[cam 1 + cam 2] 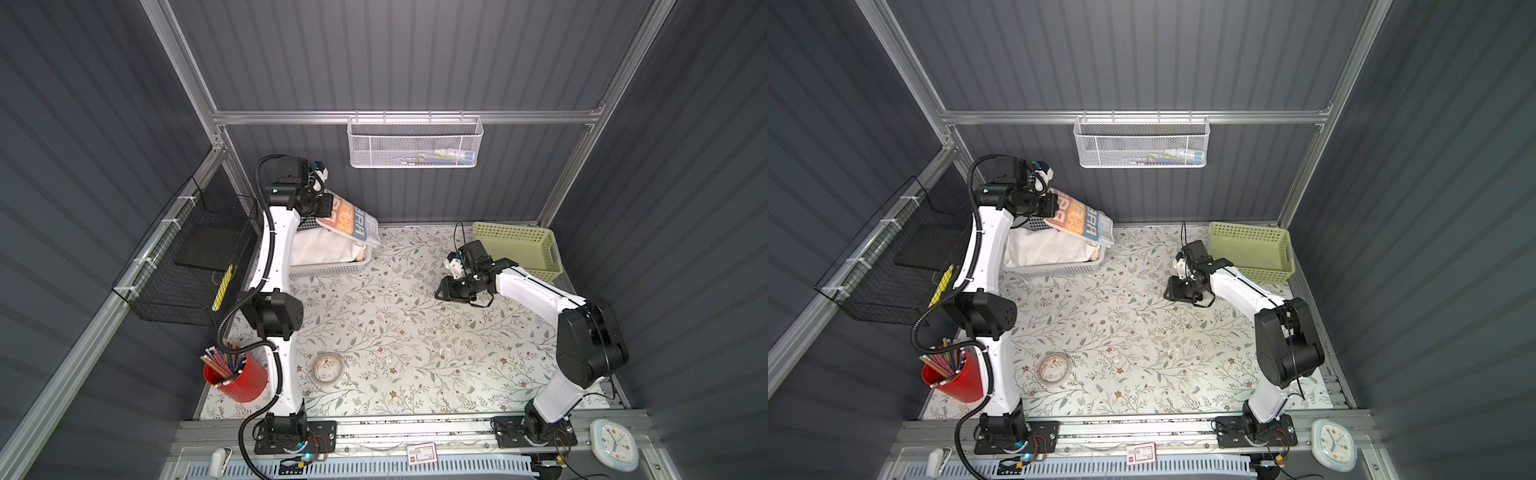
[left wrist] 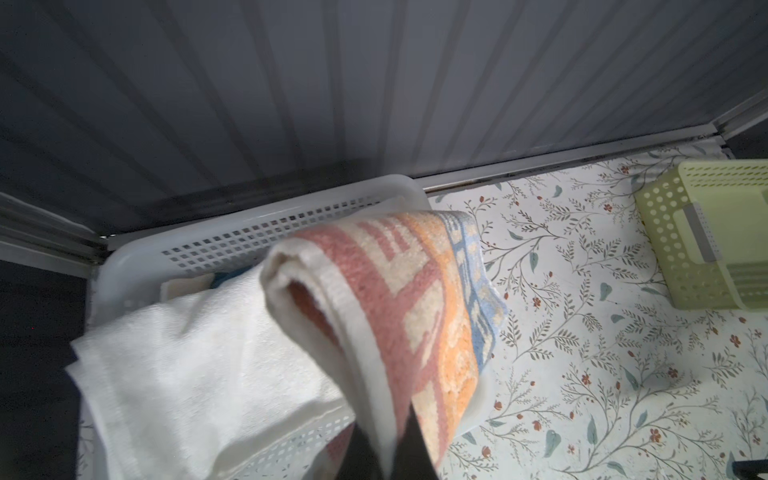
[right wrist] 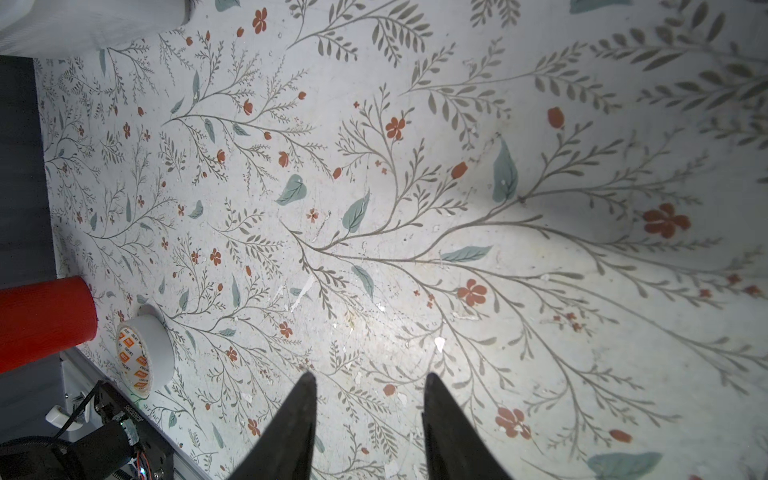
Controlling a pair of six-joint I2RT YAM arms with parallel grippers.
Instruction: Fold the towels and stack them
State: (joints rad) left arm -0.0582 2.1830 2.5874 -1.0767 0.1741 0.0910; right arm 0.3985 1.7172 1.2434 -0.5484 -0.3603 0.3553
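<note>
My left gripper [image 2: 386, 455] clamped lettered towel [image 2: 415, 316] at hem, apparently; cloth soft, limp, light. My right gripper [image 3: 370, 386] stood half-open, empty.

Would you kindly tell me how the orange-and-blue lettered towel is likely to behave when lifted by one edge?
Probably floppy: the lettered towel sags and curls from the left gripper, shut on its edge. Likely light, since that one pinch holds it up. Its looped pile may drag on the white towel beneath rather than slide.
</note>
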